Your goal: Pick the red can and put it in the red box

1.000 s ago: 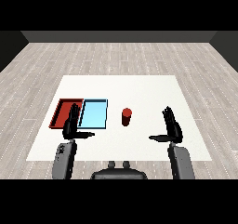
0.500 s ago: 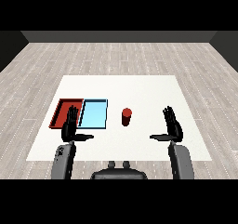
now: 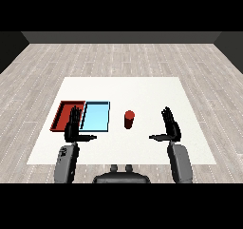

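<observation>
Right hand [image 3: 171, 127], fingers spread, should reach toward ten o'clock and curl round the upright red can [image 3: 128, 119].

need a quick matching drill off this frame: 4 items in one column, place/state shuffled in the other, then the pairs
Items
1. red can
2. red tray
3. light blue tray
4. right hand

Places or states
A. farthest toward the table's left edge
B. open, holding nothing, apart from the can
C. upright on the table, right of both trays
D. between the red tray and the can

Pairs: 1-C, 2-A, 3-D, 4-B
</observation>
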You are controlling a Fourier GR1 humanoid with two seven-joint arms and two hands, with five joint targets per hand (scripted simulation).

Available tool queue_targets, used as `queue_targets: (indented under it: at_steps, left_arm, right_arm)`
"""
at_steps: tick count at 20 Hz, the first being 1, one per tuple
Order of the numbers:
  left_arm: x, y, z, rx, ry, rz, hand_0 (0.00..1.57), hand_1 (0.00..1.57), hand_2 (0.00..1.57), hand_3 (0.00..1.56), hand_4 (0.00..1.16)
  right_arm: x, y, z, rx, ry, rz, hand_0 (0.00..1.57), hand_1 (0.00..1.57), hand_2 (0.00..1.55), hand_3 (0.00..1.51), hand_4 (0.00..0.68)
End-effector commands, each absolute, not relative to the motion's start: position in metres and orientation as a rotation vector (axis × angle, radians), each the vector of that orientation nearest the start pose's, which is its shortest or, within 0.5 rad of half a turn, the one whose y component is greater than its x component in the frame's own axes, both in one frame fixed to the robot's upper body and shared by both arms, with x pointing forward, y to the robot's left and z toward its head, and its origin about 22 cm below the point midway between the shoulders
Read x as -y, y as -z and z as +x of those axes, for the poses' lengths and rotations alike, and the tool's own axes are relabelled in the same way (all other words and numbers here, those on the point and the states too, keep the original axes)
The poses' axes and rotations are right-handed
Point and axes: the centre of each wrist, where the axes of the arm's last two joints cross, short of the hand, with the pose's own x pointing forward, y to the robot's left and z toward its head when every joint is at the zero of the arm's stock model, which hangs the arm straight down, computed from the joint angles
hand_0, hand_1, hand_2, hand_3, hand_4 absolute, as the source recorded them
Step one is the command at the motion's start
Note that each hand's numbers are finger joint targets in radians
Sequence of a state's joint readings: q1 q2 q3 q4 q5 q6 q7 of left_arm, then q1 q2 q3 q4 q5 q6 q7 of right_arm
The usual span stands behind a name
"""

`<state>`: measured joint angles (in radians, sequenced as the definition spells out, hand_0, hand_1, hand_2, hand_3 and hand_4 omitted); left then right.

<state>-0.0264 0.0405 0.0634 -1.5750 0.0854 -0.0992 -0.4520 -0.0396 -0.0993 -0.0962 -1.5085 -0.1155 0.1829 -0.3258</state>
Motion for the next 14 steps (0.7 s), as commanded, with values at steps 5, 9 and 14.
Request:
queue_targets:
  at_steps: [5,9,14]
  left_arm:
    - [-0.257,-0.001,0.255,2.074,-0.04,-0.048,0.0,0.0,0.0,0.0,0.0]
    - [-0.247,0.012,0.245,2.063,-0.052,-0.082,0.0,0.0,0.0,0.0,0.0]
    - [-0.25,-0.015,0.23,2.054,-0.06,-0.069,0.0,0.0,0.0,0.0,0.0]
  right_arm:
    - [0.268,-0.012,0.265,1.856,-0.055,0.143,0.0,0.0,0.0,0.0,0.0]
    - [0.23,0.003,0.291,1.824,-0.061,0.149,0.0,0.0,0.0,0.0,0.0]
    - [0.229,0.002,0.302,1.779,0.039,0.256,0.0,0.0,0.0,0.0,0.0]
